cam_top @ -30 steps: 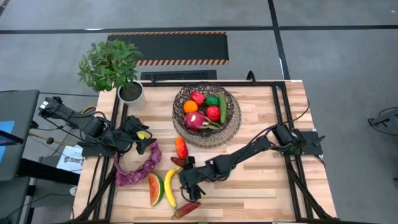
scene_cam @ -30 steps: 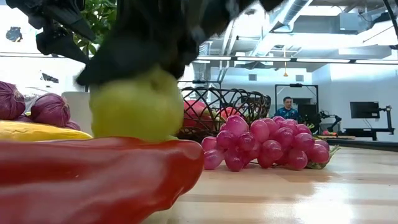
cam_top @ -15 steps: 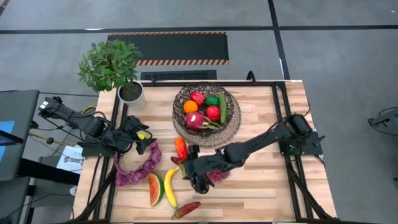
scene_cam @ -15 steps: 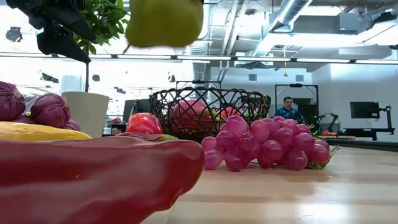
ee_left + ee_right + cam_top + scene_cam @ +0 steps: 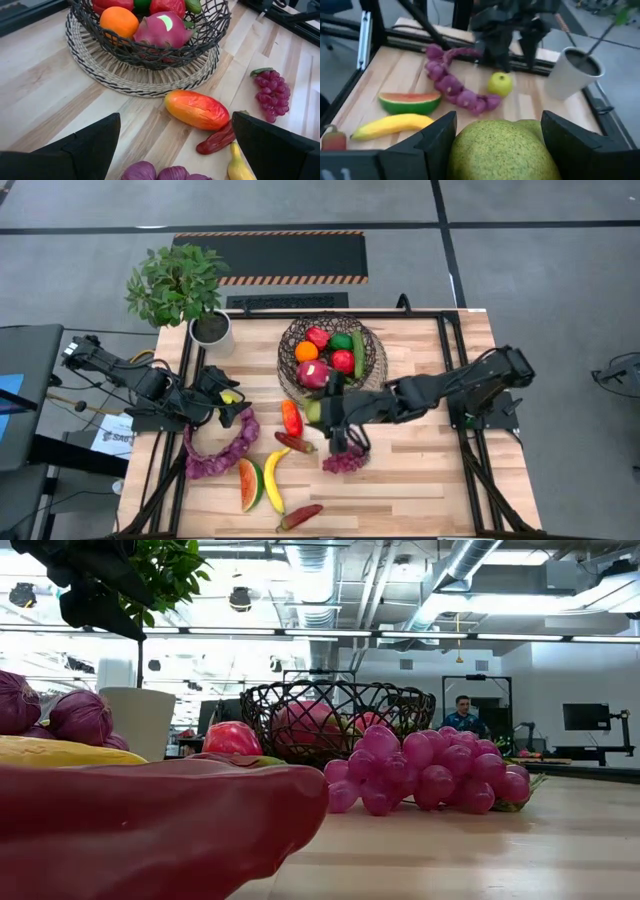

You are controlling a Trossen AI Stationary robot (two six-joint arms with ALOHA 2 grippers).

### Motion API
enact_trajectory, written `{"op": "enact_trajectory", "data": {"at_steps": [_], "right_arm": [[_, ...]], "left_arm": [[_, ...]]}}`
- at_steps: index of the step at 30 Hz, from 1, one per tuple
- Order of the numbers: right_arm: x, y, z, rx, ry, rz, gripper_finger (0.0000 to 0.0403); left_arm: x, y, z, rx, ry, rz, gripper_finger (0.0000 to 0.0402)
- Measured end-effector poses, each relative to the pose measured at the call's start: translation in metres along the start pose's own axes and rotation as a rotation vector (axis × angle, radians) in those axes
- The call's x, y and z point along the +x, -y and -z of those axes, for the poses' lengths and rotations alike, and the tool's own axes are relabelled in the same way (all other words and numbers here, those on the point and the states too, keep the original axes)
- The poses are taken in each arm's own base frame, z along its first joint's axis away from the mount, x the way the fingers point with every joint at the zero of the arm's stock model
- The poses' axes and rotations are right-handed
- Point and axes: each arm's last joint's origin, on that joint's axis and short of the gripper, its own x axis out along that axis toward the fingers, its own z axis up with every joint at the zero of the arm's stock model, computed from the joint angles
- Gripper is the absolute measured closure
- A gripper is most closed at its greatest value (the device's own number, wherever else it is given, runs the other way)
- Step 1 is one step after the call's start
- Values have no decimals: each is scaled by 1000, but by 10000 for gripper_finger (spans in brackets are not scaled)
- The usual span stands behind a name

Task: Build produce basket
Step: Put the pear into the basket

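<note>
The basket [image 5: 372,372], dark wire on a tan wicker base, stands at the table's far middle and holds an orange [image 5: 119,22], a dragon fruit [image 5: 164,29] and red and green pieces. My right gripper [image 5: 322,412] hovers just near of it, shut on a large yellow-green fruit [image 5: 502,150]. On the table lie a mango-like fruit [image 5: 291,417], grapes [image 5: 343,462], a banana [image 5: 272,480], a watermelon slice [image 5: 250,485], red peppers [image 5: 300,515] and a purple string [image 5: 220,445]. My left gripper [image 5: 228,408] waits open at the table's left, beside a small green apple [image 5: 500,84]. My right gripper pinches the yellow-green fruit between its two fingers [image 5: 427,145], one on each side [image 5: 462,150]. The fingers come from the table's right, slanting down. The fruit is lifted clear of the table.
A white pot [image 5: 212,330] with a leafy plant stands at the far left corner. A black frame [image 5: 450,340] runs along the table's edges. Bare wood lies at the near right. A person [image 5: 462,712] sits far back in the room.
My right gripper has risen from the near part of the table with the yellow-green fruit, lifting it clear and out of the low view. It has moved toward the far edge, to just near of the basket, and tipped closer to level.
</note>
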Motion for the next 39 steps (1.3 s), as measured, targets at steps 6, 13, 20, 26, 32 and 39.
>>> {"op": "enact_trajectory", "data": {"at_steps": [6, 13, 20, 26, 32, 39], "right_arm": [[-27, 15, -18, 6, 113, 12, 126], [-51, 50, -37, 135, 275, 99, 126], [-82, 72, -56, 295, 473, 115, 126], [-112, 85, -64, 361, 575, 120, 126], [-127, 99, -62, 322, 570, 202, 126], [-113, 120, -48, 290, 426, 299, 126]], "left_arm": [[0, 0, 0, 0, 17, -14, 34], [0, -1, -1, -21, 31, -23, 34], [0, -1, -1, -37, 31, -23, 34], [0, -1, -1, -48, 37, -27, 34], [0, -1, -1, -50, 41, -31, 34], [0, -1, -1, -49, 42, -31, 34]]}}
